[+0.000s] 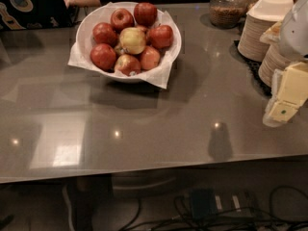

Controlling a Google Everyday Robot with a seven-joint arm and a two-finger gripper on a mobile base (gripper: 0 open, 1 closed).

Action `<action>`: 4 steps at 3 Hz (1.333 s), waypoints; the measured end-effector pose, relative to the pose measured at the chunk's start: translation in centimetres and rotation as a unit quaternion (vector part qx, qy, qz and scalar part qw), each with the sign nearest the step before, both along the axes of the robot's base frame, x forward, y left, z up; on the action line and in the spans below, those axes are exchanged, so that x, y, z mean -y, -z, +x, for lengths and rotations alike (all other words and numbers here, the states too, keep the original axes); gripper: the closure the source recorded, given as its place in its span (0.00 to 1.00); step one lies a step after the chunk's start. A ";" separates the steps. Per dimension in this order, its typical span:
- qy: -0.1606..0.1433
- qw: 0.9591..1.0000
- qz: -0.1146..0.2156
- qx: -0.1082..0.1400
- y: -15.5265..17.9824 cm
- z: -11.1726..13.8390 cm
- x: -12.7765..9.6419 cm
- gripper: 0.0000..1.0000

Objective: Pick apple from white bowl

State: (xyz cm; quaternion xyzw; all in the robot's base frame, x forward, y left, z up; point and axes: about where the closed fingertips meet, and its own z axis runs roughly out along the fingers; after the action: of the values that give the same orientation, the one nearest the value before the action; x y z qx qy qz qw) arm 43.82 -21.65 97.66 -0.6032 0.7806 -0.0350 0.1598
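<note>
The pale yellow apple (132,40) lies on top of the pile in the middle of the white bowl (91,18), among several deep red apples. The bowl is lined with white paper whose corners hang over the rim, and it stands at the back left of the grey table. My gripper (285,100) is at the right edge of the view, above the table's right side, far to the right of the bowl and nearer the front. It holds nothing that I can see.
Stacks of beige paper plates (255,37) stand at the back right, just behind my gripper. A glass jar (227,6) stands behind them. A laptop (29,6) and a person's arm (84,0) are at the back left. Cables lie on the floor below the table's front edge.
</note>
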 end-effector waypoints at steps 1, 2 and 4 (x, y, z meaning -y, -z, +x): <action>0.000 1.000 0.000 0.000 0.0 0.0 0.0 0.00; -0.008 1.000 0.013 0.014 -0.4 0.8 -0.9 0.00; -0.051 0.992 0.086 0.075 -2.2 6.4 -7.4 0.00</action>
State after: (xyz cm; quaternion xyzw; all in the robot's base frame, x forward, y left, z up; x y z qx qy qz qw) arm 50.24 -14.25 99.90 -0.6220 0.7348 -0.0048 0.2703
